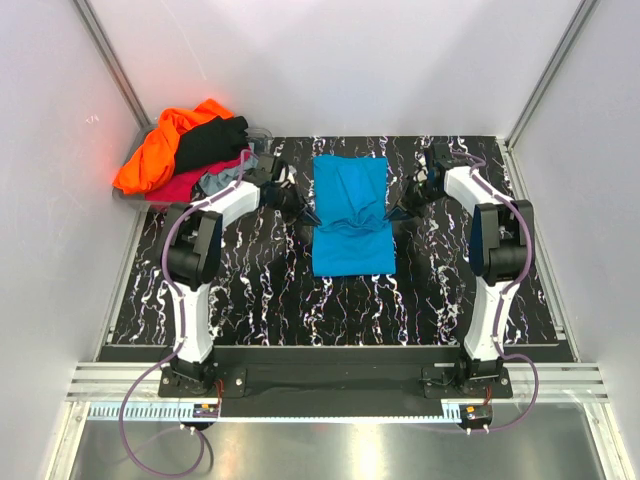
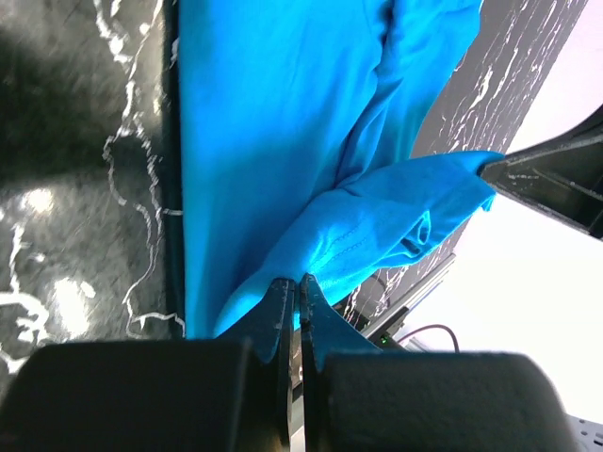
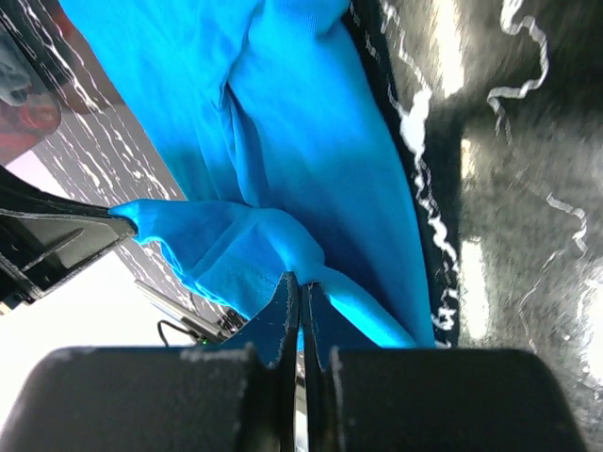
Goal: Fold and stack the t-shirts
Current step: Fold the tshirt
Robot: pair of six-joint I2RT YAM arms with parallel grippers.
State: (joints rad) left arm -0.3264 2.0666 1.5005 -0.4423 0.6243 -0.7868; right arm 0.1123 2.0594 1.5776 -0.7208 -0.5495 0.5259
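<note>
A fold at the left edge of the turquoise t-shirt point(image 1: 350, 215) is being pinched by the closed left gripper point(image 2: 294, 282), and the right edge is being pinched likewise by the right gripper point(image 3: 294, 280). The shirt is lying mid-table, long axis running near to far. Bare table point(image 1: 260, 290) is lying open either side, and other t-shirts point(image 1: 185, 150) are lying heaped far-left.

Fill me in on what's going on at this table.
Both arms are working on the turquoise t-shirt, which lies as a narrow, partly folded strip in the middle of the black marbled table. The left end effector is shut on the cloth at the shirt's left edge. The right end effector is shut on its right edge, and a fold is raised between them. A pile of other shirts, orange, black, crimson and grey, lies at the far left corner, not yet folded.
</note>
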